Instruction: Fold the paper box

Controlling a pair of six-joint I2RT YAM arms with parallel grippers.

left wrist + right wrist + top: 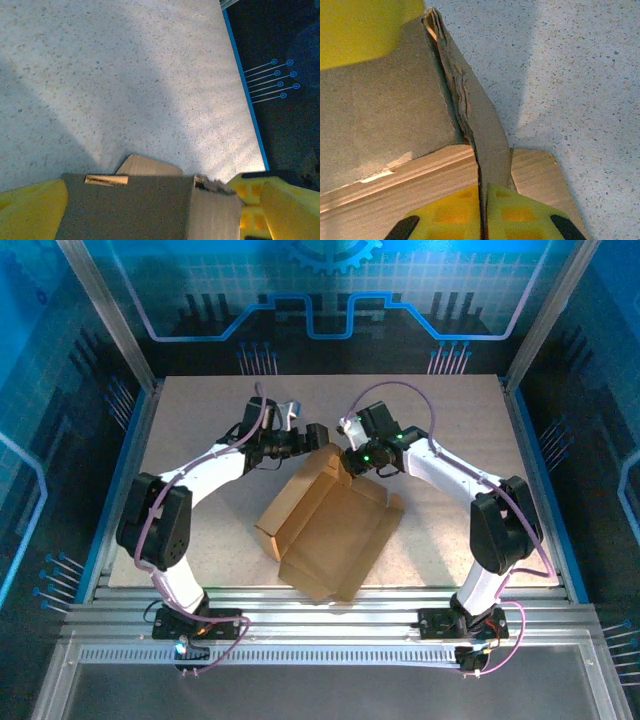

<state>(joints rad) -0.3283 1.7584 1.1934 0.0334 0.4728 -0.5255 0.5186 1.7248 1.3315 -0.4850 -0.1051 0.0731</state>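
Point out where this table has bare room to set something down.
Bare: the far strip of table behind both arms; the near patch between the box and the right arm; another between the box and the left arm. Crowded: the middle, where both sets of jaws meet at the box's far corner, the right ones shut on a flap.

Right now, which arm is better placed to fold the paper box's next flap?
Likely the right: the right gripper is shut on a raised flap of the paper box, while the left gripper straddles a wall, wide open.
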